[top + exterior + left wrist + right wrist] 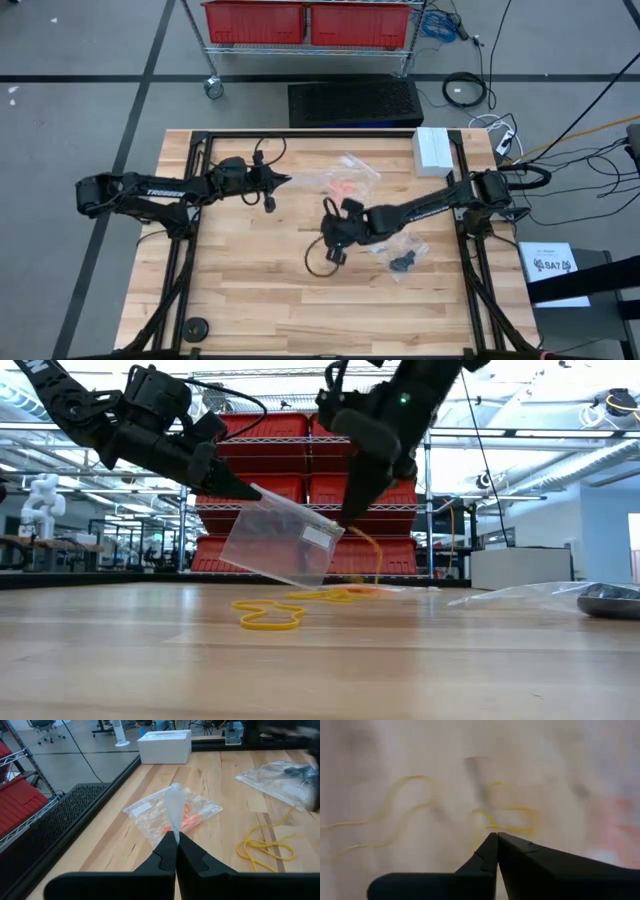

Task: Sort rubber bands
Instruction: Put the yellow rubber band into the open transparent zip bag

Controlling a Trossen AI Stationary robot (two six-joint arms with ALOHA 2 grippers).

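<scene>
- On the near part of the table (420,670), a tangle of yellow rubber bands (266,620) is seen lying loose; the loops overlap, so no count can be given.
- Just above them, 1 empty clear bag (280,540) is held off the wood by 1 gripper.
- The left gripper (240,488) is closed, with 1 corner of this bag pinched.
- The right gripper (347,518) is closed away from this bag, where 1 yellow strand hangs; whether a band is pinched cannot be told.
- Farther back, a second bag (150,812) is laid flat with orange bands (187,815) inside.
- Off to the right side, a third bag (412,245) with black bands (402,263) is seen.
- Orange and black are judged sorted; the yellow is still to be bagged.
</scene>
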